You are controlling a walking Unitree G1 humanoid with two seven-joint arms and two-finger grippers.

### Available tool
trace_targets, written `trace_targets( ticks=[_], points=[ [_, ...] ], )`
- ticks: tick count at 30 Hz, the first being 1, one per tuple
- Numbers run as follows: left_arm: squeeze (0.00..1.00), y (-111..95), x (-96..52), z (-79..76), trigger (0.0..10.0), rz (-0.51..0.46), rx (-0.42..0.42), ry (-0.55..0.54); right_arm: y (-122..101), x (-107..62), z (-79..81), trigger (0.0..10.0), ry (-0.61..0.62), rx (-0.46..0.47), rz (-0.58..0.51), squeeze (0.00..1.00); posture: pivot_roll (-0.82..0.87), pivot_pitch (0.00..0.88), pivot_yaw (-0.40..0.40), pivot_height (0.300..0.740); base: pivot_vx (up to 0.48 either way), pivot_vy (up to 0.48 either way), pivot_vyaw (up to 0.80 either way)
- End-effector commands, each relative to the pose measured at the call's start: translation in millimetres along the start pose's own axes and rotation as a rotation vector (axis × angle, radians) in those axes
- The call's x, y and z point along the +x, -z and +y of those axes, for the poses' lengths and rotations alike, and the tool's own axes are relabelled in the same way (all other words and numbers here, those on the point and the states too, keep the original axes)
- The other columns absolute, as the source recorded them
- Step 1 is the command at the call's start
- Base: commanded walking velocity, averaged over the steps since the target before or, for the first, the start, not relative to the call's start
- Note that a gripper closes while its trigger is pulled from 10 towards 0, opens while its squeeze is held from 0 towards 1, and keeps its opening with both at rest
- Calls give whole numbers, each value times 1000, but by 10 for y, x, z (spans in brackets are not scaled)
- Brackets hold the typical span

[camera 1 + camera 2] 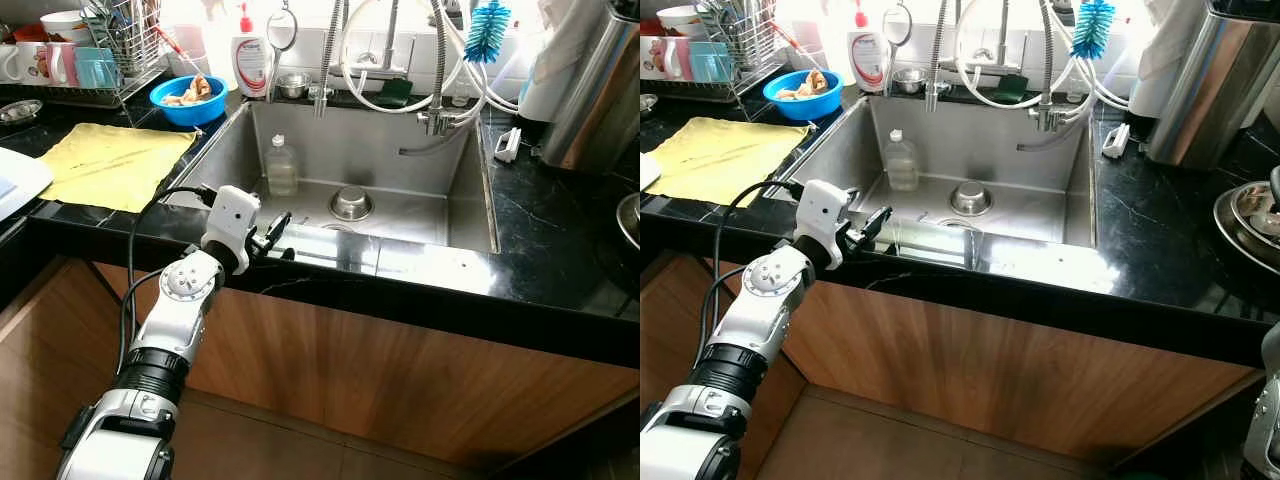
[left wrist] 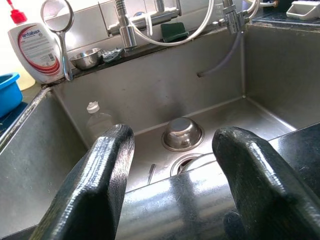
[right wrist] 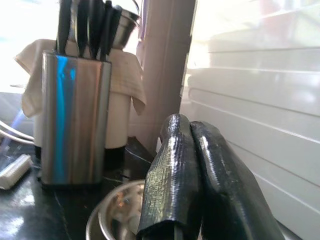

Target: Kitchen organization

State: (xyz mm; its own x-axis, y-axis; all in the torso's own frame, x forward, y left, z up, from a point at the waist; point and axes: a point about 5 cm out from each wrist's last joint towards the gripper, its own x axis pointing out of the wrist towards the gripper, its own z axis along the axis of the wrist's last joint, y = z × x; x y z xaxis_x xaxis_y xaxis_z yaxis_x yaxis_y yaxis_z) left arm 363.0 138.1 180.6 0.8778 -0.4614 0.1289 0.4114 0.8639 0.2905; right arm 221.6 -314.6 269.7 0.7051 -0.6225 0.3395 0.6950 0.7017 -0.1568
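Sink [image 1: 300,150] holds a clear bottle [image 1: 281,166] near its left wall and a small steel bowl [image 1: 351,203] mid-floor; left gripper [image 1: 272,236] hovers wide over the front edge. Right gripper [image 3: 200,185] is pressed closed beside the knife block [image 3: 75,117].

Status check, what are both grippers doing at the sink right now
Left gripper open, empty, over the sink front edge. Right gripper shut, empty, near the knife block. Small steel bowl and clear bottle in basin.
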Motion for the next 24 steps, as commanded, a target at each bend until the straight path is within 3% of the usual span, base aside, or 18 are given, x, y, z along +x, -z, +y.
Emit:
trace_targets(
  ticks=[1,2,9,18,24],
  points=[
    [0,-73,45,15,10000,-15,19,0,43,-10,-45,10000,23,-26,36,0,-30,32,26,740,0,0,0],
    [0,-72,45,15,10000,-14,20,0,156,-28,-71,10000,39,-47,103,0,-30,33,27,740,0,0,0],
    [0,-70,45,19,10000,-11,21,4,397,-107,-84,10000,47,-47,230,0,-29,35,28,740,0,0,0],
    [0,-74,45,24,10000,-11,28,4,411,-150,26,10000,-8,-21,238,0,-24,35,32,740,0,0,0],
    [0,-74,48,24,10000,-11,29,4,361,-140,-145,10000,114,-25,232,0,-27,34,32,740,0,0,0]
  ],
)
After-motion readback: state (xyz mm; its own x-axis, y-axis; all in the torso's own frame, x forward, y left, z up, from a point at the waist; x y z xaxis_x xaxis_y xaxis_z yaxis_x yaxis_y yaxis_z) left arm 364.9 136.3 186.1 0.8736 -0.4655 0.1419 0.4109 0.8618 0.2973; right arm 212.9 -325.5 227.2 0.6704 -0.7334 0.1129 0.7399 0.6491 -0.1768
